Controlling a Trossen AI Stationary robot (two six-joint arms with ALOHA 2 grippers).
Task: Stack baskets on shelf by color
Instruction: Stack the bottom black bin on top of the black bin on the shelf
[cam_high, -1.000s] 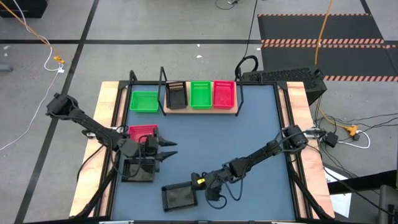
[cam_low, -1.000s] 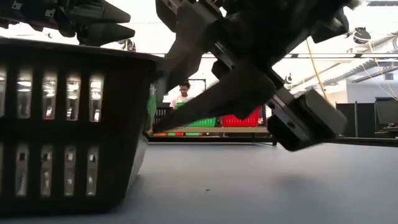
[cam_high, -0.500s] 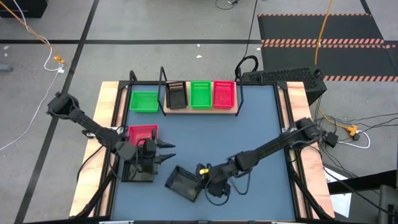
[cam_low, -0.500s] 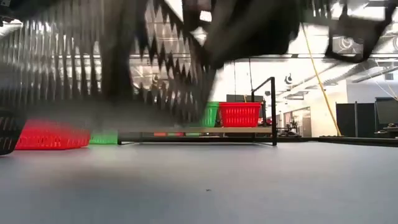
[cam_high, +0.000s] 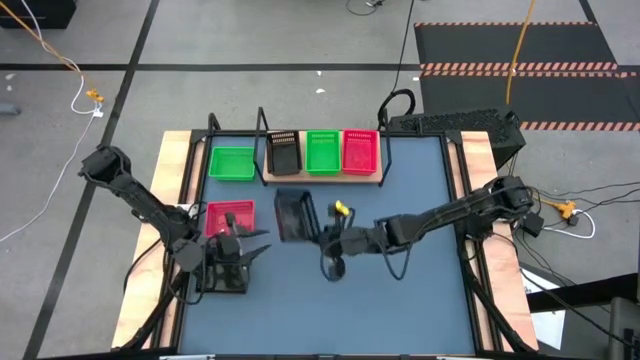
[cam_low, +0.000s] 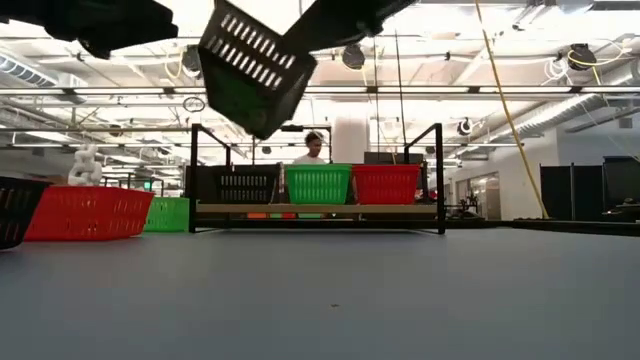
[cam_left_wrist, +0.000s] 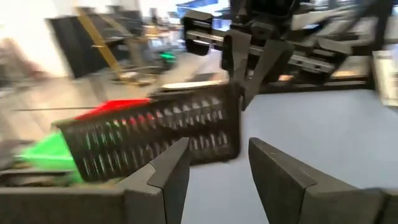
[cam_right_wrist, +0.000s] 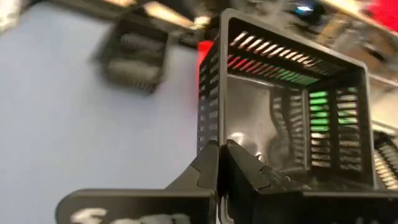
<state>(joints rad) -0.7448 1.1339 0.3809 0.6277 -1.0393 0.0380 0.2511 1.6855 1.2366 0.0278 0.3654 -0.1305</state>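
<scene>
My right gripper (cam_high: 318, 228) is shut on a black basket (cam_high: 293, 215), carried in the air and tilted (cam_low: 255, 65) in front of the shelf (cam_high: 322, 178). The shelf holds a black basket (cam_high: 284, 152), a green one (cam_high: 322, 152) and a pink-red one (cam_high: 360, 152), each standing on its bottom. My left gripper (cam_high: 258, 250) is open at the table's near left, above another black basket (cam_high: 222, 276). A pink-red basket (cam_high: 230, 214) and a green basket (cam_high: 231, 163) stand on the tabletop left of the shelf. My right gripper pinches the black basket by one side wall's rim near a corner (cam_right_wrist: 214, 134). It comes at it from the table's right side. The basket is lifted clear and tilted, with its opening turned sideways (cam_right_wrist: 286, 118).
Black wire uprights (cam_low: 438, 175) stand at the shelf's ends. A person (cam_low: 312, 148) shows in the room beyond the shelf. Bare blue-grey tabletop (cam_high: 400, 300) lies at the near right. Cables and a dark box (cam_high: 455, 125) sit at the far right corner.
My right gripper has lifted the black basket off the near middle of the table, carrying it up and toward the far edge and the shelf. The basket turned from lying flat to tilted. My left gripper shifted slightly toward the left edge over its black basket.
</scene>
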